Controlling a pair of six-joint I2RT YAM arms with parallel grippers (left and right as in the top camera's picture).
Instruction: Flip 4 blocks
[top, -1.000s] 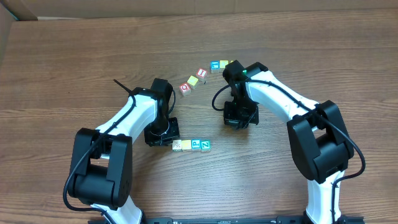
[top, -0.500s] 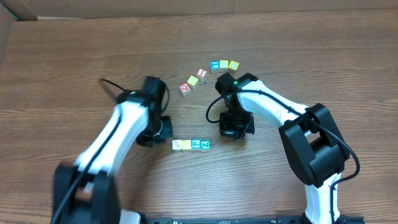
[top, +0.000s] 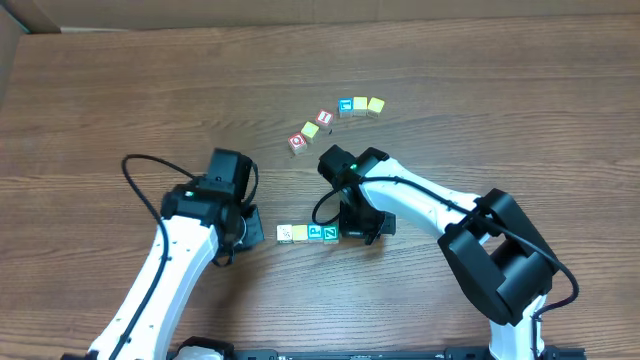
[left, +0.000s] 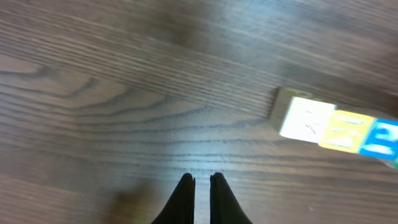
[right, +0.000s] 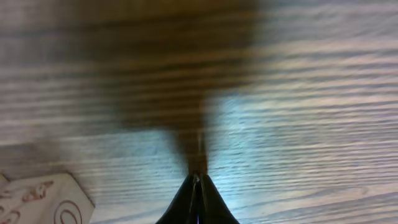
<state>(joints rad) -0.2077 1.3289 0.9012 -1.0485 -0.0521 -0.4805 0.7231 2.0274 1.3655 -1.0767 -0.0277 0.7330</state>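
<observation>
left gripper and right gripper pressed together; a pale block, maybe the row's end, is cropped.

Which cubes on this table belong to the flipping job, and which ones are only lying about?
Belong to the job (near row, left to right):
whitish-cream cube, yellow cube, blue-faced cube, teal-faced cube.

Lying about (far arc, left to right):
red-faced cube, lime cube, second red-faced cube, light-blue cube, far yellow cube, last yellow cube.
</observation>
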